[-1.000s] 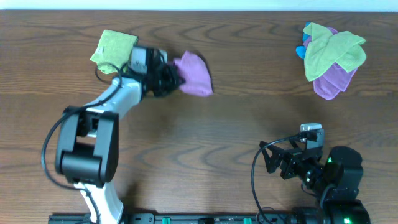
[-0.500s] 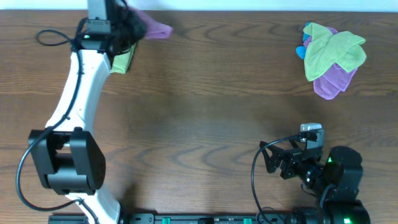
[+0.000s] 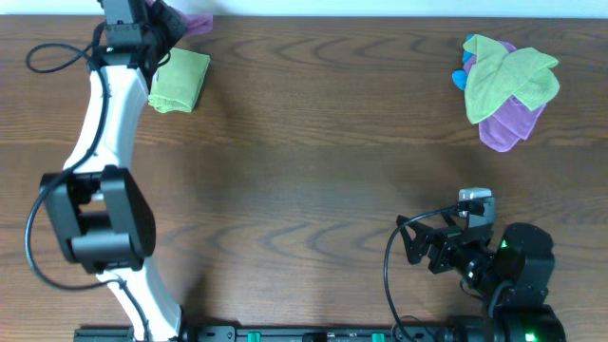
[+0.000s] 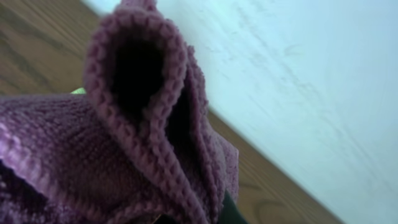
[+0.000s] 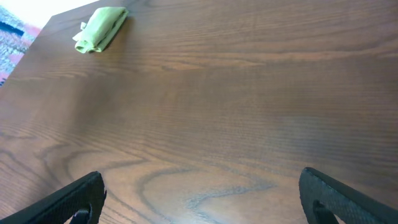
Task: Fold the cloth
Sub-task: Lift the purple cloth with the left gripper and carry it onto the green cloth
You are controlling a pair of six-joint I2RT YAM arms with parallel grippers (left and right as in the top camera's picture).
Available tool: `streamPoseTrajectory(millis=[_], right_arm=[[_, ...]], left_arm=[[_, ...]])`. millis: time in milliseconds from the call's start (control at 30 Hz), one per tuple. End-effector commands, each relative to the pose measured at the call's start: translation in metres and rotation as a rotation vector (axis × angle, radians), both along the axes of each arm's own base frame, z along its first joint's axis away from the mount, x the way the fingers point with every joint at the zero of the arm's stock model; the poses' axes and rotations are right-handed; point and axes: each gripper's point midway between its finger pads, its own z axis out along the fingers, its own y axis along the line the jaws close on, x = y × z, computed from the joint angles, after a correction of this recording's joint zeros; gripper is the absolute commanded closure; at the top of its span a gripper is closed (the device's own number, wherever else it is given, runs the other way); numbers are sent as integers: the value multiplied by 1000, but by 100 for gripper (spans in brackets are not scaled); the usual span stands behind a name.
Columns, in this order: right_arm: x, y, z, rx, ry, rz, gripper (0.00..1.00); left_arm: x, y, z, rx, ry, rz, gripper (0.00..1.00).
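You have five cloths in sight on the bench (image 3: 313,180), and two arms. Your left gripper (image 3: 161,19) is stretched out to the far left corner, its fingers closed on one purple cloth (image 3: 198,21). That cloth is bunched up at the far edge. In the left wrist view it fills most of the picture as a rolled, knitted fold, so the fingers themselves are hidden there.

Just beside it, towards the near side, one folded green cloth (image 3: 180,78) lies flat on the wood, close to the left arm. You can see it too in the right wrist view, small, at the far left.

Near the far right corner sits one pile of three: a green cloth on top (image 3: 508,74), a second purple cloth under it (image 3: 508,131), and a blue one (image 3: 460,78) just peeping out on its left side.

Your right gripper (image 3: 415,245) is by the near edge on the right, well apart from every cloth, fingers (image 5: 74,199) spread wide with nothing between them
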Motion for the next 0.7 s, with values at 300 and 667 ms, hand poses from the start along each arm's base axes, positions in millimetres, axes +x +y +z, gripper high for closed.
streamPoseTrajectory(millis=[300, 667], right_arm=[[-1, 0, -1, 16, 5, -3, 1], [-1, 0, -1, 16, 5, -3, 1]], left_arm=[[27, 9, -41, -4, 38, 43, 95], [27, 16, -49, 39, 54, 61, 95]])
